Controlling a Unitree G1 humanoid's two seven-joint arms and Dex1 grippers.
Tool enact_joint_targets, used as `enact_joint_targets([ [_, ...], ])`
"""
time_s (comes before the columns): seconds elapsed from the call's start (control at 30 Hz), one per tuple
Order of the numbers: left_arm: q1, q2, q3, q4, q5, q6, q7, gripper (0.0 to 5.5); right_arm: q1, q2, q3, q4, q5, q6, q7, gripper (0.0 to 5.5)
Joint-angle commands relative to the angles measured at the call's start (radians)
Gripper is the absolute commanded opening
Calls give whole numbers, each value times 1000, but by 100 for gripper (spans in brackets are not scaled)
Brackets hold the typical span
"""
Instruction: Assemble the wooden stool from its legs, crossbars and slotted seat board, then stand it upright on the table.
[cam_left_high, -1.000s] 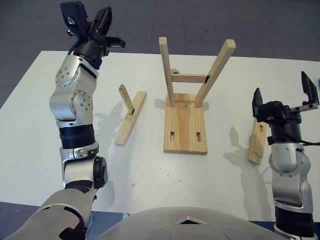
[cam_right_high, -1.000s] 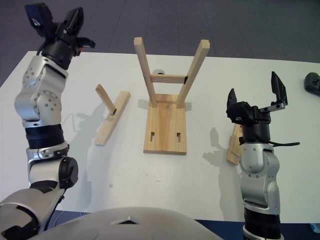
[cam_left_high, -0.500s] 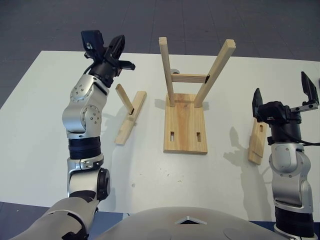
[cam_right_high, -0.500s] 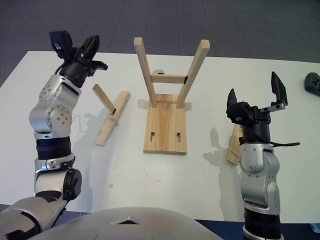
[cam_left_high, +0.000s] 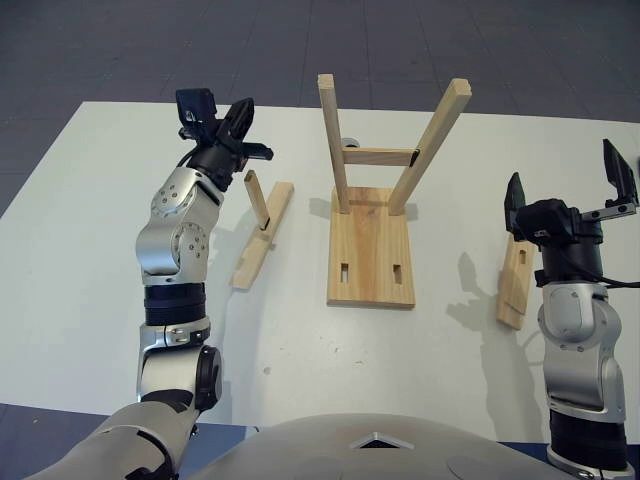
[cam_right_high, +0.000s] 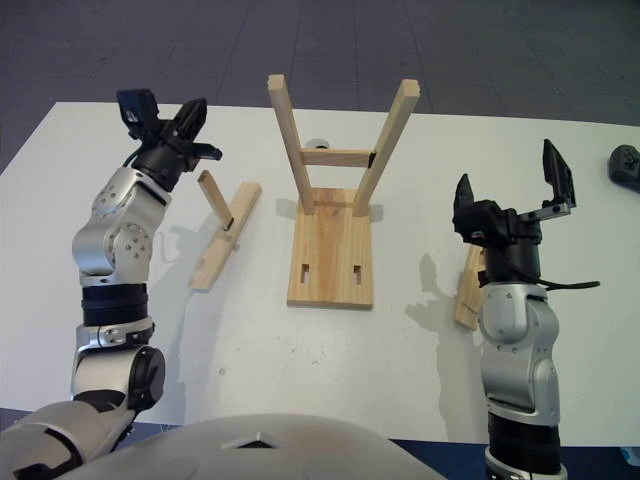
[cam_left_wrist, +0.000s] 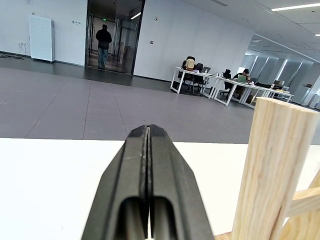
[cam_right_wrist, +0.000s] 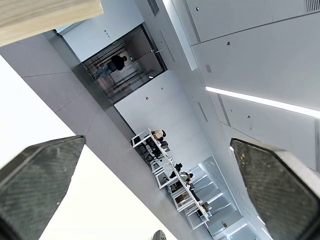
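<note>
The slotted seat board (cam_left_high: 370, 250) is laid flat in the middle of the white counter (cam_left_high: 80, 220). Two legs are fitted at its far end and stand up from it: the left-hand leg (cam_left_high: 333, 140) is nearly upright and the right-hand leg (cam_left_high: 430, 145) is tilted outward. They are joined partway up by a crossbar (cam_left_high: 380, 156). Two empty slots (cam_left_high: 344, 272) are seen near the board's near end.

To the left of the board, apart from it, a third leg (cam_left_high: 262, 235) is laid flat on the counter, with a short crossbar (cam_left_high: 257, 195) sticking up from it at a slant. The left gripper (cam_left_high: 240, 118) is held above the counter just beside the top of that short crossbar, without touching it. Its fingers (cam_left_wrist: 165, 165) are pressed together with nothing between them.

A fourth leg (cam_left_high: 514, 285) is laid flat near the counter's right side, well apart from the board. The right gripper (cam_left_high: 565, 190) is held above it, pointing forward. Its fingers (cam_left_high: 515, 200) are spread wide and nothing is gripped.

A small dark object (cam_right_high: 625, 165) is seen at the counter's far right edge.
</note>
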Motion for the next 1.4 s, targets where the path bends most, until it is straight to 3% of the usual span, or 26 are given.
enact_joint_targets([
  [0.03,-40,17,15,-27,16,-61,-8,4,-11,-13,0,8,2,-6,8,540],
  [0.37,-25,2,2,-24,13,-114,-19,4,-13,-15,0,10,4,-8,11,540],
  [0.57,145,34,-179,160,158,54,-25,4,-13,-17,1,10,8,-10,13,540],
  [1.03,15,4,-28,88,43,25,-14,4,2,-5,6,6,0,-6,4,540],
  [1.4,-74,17,1,-47,11,81,24,4,2,-5,8,10,-3,-5,-5,540],
])
